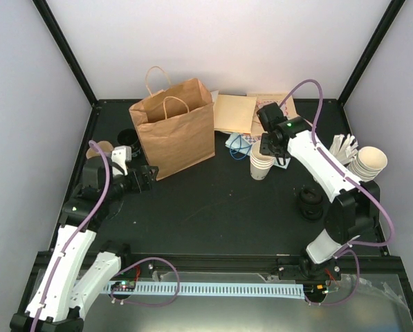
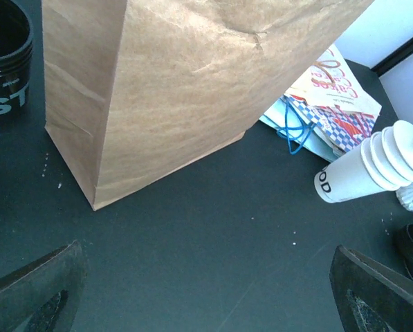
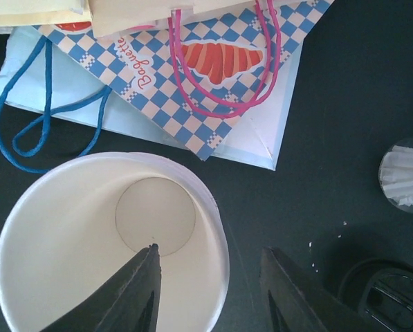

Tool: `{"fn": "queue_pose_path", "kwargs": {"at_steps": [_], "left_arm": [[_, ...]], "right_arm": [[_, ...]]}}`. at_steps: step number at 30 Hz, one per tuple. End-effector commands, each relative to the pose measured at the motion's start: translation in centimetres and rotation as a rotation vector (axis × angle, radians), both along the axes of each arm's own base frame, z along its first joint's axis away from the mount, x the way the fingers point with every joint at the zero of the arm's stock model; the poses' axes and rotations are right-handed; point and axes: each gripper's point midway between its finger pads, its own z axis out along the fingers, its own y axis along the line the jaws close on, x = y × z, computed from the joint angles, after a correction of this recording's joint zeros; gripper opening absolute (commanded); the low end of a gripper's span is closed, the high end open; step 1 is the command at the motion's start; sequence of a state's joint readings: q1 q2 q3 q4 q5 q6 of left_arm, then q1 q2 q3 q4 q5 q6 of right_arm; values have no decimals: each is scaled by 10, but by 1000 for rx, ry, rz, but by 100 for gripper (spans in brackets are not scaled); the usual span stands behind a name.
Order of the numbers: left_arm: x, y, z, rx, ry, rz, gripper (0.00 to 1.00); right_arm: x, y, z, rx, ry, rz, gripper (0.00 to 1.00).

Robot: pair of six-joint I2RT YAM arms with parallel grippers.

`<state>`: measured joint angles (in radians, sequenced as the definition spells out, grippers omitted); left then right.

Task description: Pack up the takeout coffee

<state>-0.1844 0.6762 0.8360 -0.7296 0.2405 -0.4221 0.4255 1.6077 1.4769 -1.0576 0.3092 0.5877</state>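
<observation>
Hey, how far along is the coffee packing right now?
Nothing looks done: the top cup has no lid. In hand: the right hand straddles its rim, one finger inside, one outside, not clamped. The left hand hangs open by the paper bag. Left: lift the cup, add a black lid, bag it.

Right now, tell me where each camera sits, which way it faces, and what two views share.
Top external: above and behind the bases, looking down on the table; both arms show, left gripper by the brown bag, right gripper at the cup stack.
Left wrist: low, facing the bag's side; own fingers at the bottom corners.
Right wrist: looking down into the top cup; own fingers straddle its rim.
Shared: top and left wrist both show bag and stack.
</observation>
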Motion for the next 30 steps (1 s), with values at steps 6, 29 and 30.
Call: {"fn": "queue_pose_path", "kwargs": {"at_steps": [6,29,30], "left_arm": [[4,-13,6,-41,-44,-73,99],[8,-20,8,-46,-35,-111,99],[8,-21,6,-48,-30,-113,99]], "right_arm": [[0,-5,-18,-5,22,-39,39],[-3,-2,9,41,-21,-14,4],[-3,-2,11,43,-22,-14,4]]}}
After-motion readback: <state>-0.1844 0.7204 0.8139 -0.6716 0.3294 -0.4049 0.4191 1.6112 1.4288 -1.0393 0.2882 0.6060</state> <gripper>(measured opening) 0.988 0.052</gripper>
